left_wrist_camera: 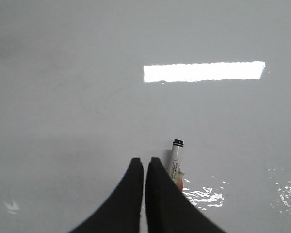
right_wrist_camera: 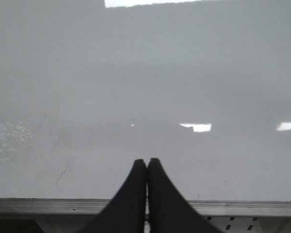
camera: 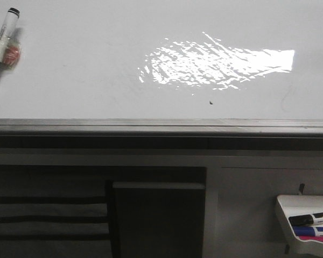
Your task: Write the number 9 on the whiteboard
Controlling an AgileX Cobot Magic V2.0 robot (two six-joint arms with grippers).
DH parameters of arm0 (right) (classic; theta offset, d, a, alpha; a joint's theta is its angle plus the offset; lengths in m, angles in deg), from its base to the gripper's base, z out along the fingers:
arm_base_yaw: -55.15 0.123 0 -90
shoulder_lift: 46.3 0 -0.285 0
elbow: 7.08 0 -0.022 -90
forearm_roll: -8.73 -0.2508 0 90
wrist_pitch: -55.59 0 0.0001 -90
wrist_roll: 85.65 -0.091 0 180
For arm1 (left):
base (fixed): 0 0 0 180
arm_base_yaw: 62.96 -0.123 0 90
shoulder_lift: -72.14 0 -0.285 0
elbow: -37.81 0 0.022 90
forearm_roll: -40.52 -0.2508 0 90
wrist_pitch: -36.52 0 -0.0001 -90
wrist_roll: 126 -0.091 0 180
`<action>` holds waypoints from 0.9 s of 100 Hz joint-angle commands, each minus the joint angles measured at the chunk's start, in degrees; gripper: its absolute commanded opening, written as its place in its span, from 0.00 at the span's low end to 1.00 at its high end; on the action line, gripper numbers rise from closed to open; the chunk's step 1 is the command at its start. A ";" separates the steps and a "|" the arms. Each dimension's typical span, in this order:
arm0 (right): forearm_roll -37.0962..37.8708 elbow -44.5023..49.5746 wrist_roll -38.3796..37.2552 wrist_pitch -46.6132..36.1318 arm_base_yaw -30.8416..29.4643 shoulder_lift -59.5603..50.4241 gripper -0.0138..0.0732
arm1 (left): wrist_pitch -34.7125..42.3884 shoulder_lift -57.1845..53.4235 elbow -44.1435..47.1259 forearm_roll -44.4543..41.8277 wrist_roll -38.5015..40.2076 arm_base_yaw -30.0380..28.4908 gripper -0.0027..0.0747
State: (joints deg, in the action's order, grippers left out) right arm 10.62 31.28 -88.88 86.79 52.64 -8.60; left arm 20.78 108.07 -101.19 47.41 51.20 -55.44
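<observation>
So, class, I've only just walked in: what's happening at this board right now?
Nothing is being handled. A black-capped marker lies on the whiteboard, at its far left in the front view. The left claw is shut and empty just beside the marker. The right claw is also shut and empty, near the board's grey edge rail. Only faint marks show on the board; no clear 9 yet.
</observation>
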 commanded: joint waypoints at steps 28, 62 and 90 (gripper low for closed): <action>1.43 -2.01 2.24 -4.83 -0.26 1.03 0.25 | 2.40 2.54 -0.76 -5.36 0.07 -0.07 0.14; 1.56 -2.01 2.24 -4.32 -0.26 1.03 0.79 | 2.40 3.76 -0.76 -5.53 0.07 -0.07 0.75; 1.56 -2.01 2.24 -4.32 -0.26 1.03 0.79 | 3.41 3.86 -0.76 -5.53 0.07 -0.07 0.66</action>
State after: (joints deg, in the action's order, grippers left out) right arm 11.23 31.28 -87.15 86.66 52.64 -8.37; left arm 18.97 111.32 -100.49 41.82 51.10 -55.44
